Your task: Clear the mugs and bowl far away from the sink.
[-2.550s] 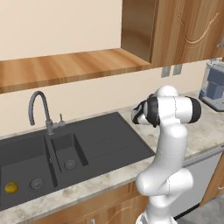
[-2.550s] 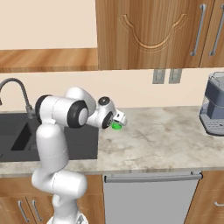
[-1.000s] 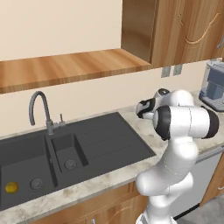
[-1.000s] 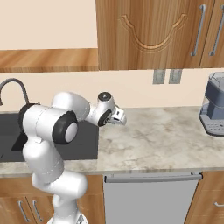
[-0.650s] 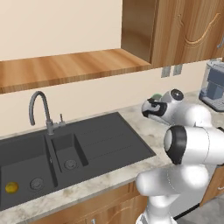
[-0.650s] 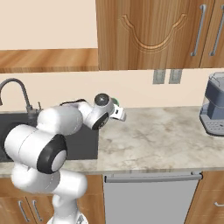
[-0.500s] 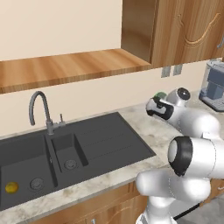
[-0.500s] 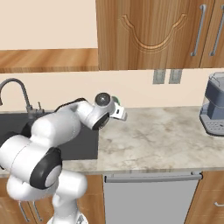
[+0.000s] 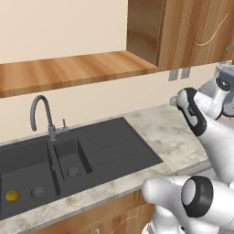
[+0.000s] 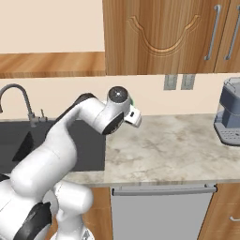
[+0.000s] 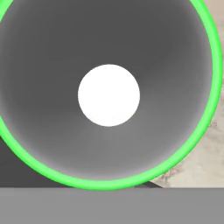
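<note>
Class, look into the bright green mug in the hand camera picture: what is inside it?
Nothing lies inside the bright green mug: just grey inner walls and a round white bottom. The marble counter beneath is mostly covered by it.

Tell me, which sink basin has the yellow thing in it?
The wider left basin: the small yellow thing lies at its front left. The narrower basin beside it holds nothing yellow.

No legible text, label, brand, number or sign appears on any surface in the three views.
</note>
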Tool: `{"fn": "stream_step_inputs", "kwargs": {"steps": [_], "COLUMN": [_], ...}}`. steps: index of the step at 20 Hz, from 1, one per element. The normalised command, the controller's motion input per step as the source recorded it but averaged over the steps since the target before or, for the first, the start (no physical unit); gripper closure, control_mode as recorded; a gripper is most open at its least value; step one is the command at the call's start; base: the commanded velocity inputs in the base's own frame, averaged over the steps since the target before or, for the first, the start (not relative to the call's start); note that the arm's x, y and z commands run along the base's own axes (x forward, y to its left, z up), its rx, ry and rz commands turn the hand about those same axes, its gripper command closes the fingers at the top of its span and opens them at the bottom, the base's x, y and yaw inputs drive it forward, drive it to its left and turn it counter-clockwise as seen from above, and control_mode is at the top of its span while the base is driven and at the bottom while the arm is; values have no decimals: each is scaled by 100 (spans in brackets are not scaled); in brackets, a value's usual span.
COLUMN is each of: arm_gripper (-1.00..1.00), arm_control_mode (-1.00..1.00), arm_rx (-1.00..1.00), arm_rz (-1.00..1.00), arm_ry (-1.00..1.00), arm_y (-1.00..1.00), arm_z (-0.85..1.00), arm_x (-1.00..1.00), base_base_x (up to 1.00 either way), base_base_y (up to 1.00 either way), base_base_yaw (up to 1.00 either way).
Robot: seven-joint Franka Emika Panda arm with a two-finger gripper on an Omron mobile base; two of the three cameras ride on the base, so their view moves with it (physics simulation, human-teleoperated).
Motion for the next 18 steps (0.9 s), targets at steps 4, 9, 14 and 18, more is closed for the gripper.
{"fn": "stream_step_inputs", "kwargs": {"steps": [4, 9, 14, 18], "arm_gripper": [100, 100, 100, 100], "arm_control_mode": [-100, -100, -100, -100], "arm_rx": [0, 0, 0, -4], "arm_rz": [-4, 0, 0, 0], "arm_ry": [0, 0, 8, 2], "arm_y": [1, 3, 19, 50], "arm_z": [37, 27, 49, 44], "arm_x": [-100, -100, -92, -87], "base_base_x": [0, 0, 0, 0], "base_base_y": [0, 0, 0, 0], "base_base_yaw": [0, 0, 0, 0]}}
